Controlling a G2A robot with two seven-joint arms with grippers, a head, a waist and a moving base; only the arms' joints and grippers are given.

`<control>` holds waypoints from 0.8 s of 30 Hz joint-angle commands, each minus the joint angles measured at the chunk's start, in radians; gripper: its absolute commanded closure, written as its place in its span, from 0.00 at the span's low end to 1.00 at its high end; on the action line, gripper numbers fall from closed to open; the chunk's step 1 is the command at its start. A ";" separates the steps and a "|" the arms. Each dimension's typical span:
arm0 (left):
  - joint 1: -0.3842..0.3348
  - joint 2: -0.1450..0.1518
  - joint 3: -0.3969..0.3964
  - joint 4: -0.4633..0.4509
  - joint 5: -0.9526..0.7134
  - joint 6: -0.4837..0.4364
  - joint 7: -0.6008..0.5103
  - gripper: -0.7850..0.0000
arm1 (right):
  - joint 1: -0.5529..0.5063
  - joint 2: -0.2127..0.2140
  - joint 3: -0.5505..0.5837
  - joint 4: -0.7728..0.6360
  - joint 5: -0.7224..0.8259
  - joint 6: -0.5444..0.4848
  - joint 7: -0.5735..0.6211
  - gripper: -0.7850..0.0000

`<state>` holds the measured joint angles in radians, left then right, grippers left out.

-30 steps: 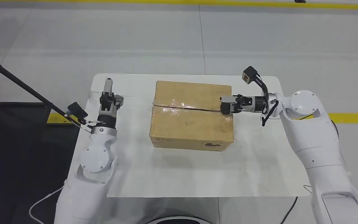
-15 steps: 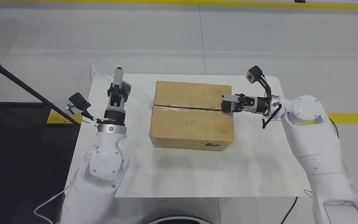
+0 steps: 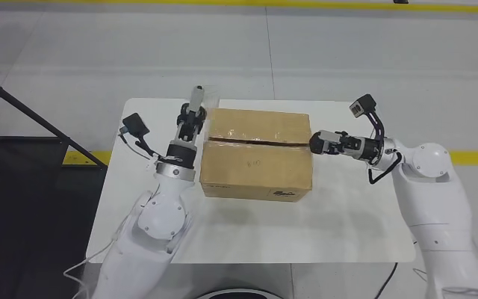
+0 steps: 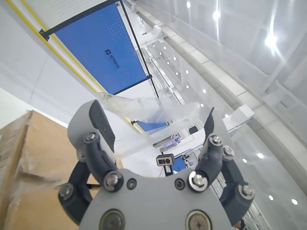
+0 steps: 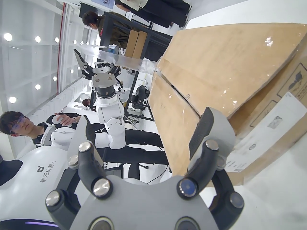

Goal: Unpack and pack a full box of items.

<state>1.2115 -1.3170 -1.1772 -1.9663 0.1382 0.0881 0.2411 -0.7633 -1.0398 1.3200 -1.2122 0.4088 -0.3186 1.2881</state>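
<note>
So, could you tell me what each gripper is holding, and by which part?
Nothing is clamped. Tape clings across the fingertips of the open left gripper, its other end on the box seam; the right gripper is open, empty.

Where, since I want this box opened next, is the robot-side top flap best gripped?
Probably take the flap by its free edge along the centre seam, at the end by the right gripper, coming from that side: the seam gapes slightly there, and the tape strip leads off its other end.
</note>
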 commanded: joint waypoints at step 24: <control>-0.086 -0.048 0.071 0.052 -0.106 0.012 -0.092 0.00 | -0.051 0.031 0.047 -0.084 -0.106 -0.129 -0.056 0.00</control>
<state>1.1151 -1.3659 -1.0864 -1.8923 0.0457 0.1073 0.1497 -0.8073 -1.0104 1.3628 -1.2715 0.3314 -0.4382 1.2610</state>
